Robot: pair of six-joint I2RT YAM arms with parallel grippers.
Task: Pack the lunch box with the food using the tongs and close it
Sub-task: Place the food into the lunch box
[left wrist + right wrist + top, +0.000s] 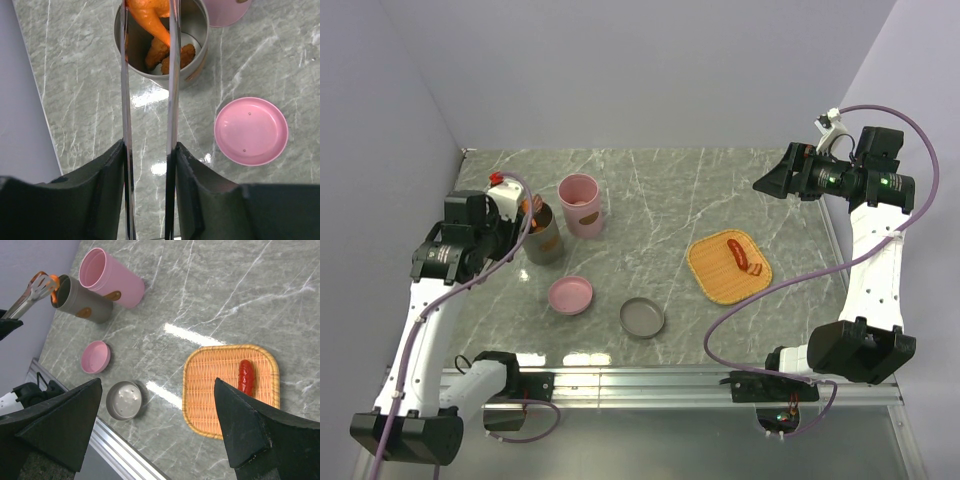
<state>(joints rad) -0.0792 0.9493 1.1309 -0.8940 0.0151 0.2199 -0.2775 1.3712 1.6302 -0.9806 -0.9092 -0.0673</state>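
Observation:
My left gripper holds the silver tongs, one arm against each finger. The tong tips pinch an orange piece of food over the mouth of the grey round lunch box tin. Two orange chunks lie inside it. A red strip lies on the orange woven tray. My right gripper hangs open high above the table's right side, holding nothing.
A tall pink tin stands right beside the grey one. A pink lid and a grey lid lie near the front edge. Walls close the left and back.

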